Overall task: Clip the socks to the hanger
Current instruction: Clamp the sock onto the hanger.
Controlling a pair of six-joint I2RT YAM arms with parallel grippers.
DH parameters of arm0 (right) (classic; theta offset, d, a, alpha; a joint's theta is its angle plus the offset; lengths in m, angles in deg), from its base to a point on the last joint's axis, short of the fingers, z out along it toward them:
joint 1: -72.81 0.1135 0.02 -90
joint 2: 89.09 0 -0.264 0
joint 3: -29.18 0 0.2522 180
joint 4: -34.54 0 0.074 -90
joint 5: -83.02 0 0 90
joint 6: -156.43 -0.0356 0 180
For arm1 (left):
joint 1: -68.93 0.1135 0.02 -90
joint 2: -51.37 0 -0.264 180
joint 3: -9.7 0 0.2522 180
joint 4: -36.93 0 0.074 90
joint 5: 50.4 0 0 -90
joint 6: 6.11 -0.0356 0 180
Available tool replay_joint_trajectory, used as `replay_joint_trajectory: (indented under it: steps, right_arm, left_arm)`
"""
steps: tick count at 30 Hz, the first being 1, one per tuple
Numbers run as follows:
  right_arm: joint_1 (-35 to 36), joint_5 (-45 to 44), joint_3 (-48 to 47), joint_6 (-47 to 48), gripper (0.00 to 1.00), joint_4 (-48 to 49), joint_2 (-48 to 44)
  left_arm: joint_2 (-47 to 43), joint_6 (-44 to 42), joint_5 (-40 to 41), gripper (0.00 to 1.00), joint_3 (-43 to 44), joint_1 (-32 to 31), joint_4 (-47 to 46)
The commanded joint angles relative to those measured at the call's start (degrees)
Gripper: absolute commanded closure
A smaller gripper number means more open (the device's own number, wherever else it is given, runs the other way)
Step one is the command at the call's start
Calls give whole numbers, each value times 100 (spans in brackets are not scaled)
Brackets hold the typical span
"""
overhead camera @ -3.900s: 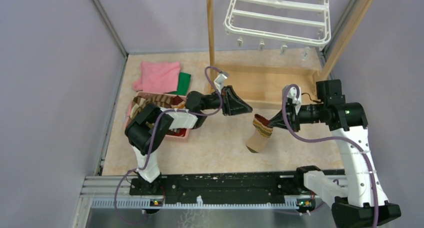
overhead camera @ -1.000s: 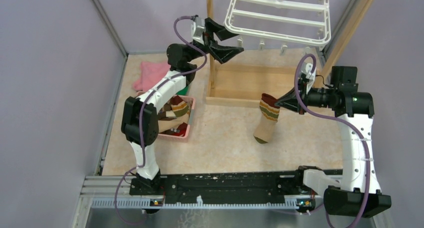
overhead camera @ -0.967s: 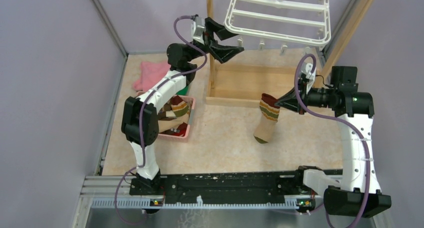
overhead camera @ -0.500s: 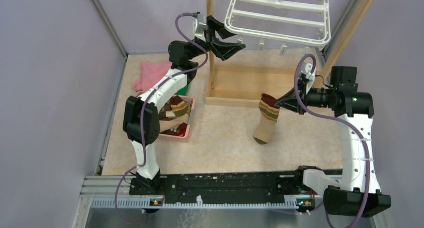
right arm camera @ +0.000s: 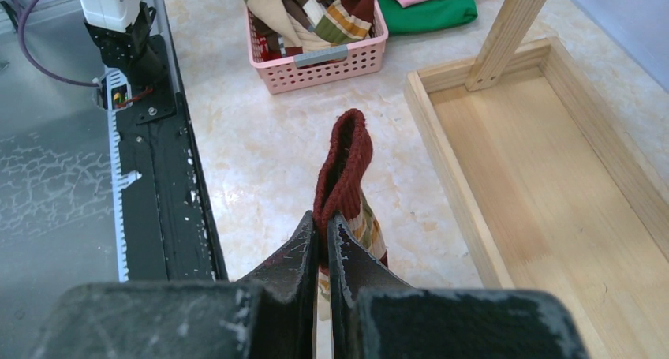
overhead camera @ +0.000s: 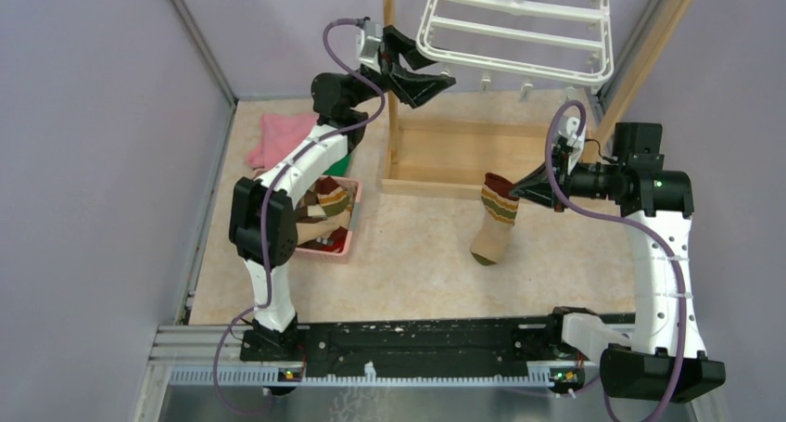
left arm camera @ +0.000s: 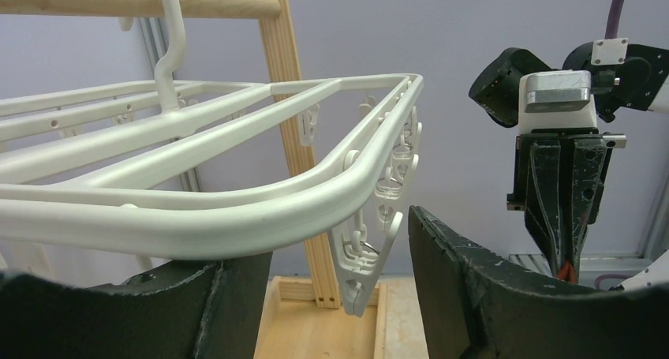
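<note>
The white hanger (overhead camera: 519, 28) hangs at the top of the view, clips dangling from its near rim. My left gripper (overhead camera: 428, 70) is open at its near left corner; in the left wrist view a white clip (left arm camera: 364, 260) hangs between the fingers, below the rim (left arm camera: 237, 209). My right gripper (overhead camera: 515, 188) is shut on the red cuff of a red/green/tan banded sock (overhead camera: 493, 229), which hangs above the table. The cuff (right arm camera: 341, 166) is pinched in the right wrist view. More socks (overhead camera: 320, 209) lie in the pink basket (overhead camera: 326, 249).
A wooden post (overhead camera: 390, 42) rises beside the left gripper from a shallow wooden base frame (overhead camera: 463, 158). A second slanted post (overhead camera: 649, 46) stands at the right. Pink cloth (overhead camera: 278, 139) and green cloth lie behind the basket. The black rail (overhead camera: 408, 343) runs along the near edge.
The left arm rose from well above the table near the basket up to the hanger's corner, then edged slightly closer to it. The right gripper lifted the sock and has held still lately.
</note>
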Motion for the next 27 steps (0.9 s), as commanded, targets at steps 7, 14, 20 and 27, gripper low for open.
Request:
replay_joint_trajectory:
  steps: [7, 14, 20, 27]
  right_arm:
    - [-83, 178, -143, 108, 100, -18, -77]
    - [-83, 152, -121, 117, 100, -10, -103]
    - [-74, 22, -106, 114, 100, 3, -107]
    - [400, -677, -306, -576, 100, 587, -84]
  left_arm:
    - [-17, 161, -53, 38, 240, -46, -265]
    - [-48, 373, -10, 65, 240, -74, -359]
    - [-125, 489, 20, 88, 203, -111, -337]
    - [-220, 608, 129, 93, 81, -152, -329]
